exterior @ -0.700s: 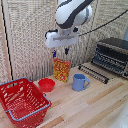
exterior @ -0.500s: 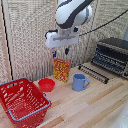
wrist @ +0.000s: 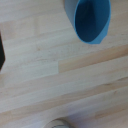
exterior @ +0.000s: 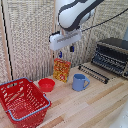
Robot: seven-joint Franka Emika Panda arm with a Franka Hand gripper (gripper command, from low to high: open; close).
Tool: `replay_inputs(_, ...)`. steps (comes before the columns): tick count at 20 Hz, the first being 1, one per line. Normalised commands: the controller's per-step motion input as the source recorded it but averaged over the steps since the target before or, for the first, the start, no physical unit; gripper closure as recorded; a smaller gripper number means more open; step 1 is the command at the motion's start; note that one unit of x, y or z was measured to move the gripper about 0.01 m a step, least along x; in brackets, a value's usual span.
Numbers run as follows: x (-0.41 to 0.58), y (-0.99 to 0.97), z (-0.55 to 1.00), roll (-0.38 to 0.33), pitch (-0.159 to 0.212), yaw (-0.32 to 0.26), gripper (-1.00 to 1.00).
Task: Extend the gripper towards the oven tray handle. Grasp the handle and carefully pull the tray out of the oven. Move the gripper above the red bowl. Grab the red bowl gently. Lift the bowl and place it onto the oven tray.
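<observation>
1. The oven sits at the exterior view's right on the tabletop, its door folded down toward the mug. I can't pick out the tray or its handle for certain; the dark ribbed bars low in front look like the door, so I judge the tray is not yet pulled out.
2. The bowl rests on the tabletop between the basket and the mug, just in front of an orange carton.
3. My end effector hangs high above the carton, well apart from the oven. Its 2 fingertips show a gap, so I read it as open and empty.
4. The wrist view shows only bare wood and the mug seen from above, no handle.
5. Step in hand, as I judge it: the reach to the handle. I'd travel toward the oven staying high enough to clear the mug, then drop low, line the jaws across the bar and close only once the bar sits between them.
6. Against the frames from 0.7 and 0.5 s ago, I see a small shift: the gripper has turned and moved slightly, and nothing on the tabletop has moved.
</observation>
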Motion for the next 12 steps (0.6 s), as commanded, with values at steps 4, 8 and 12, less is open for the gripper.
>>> replay_inputs(4, -0.131, -0.20, 0.00, -0.346, -0.029, 0.173, -1.00)
replay_inputs(8, -0.097, -0.28, 0.00, -0.339, -0.047, 0.153, -1.00)
replay_inputs(12, -0.019, -0.34, -0.01, -0.313, -0.062, 0.148, -1.00)
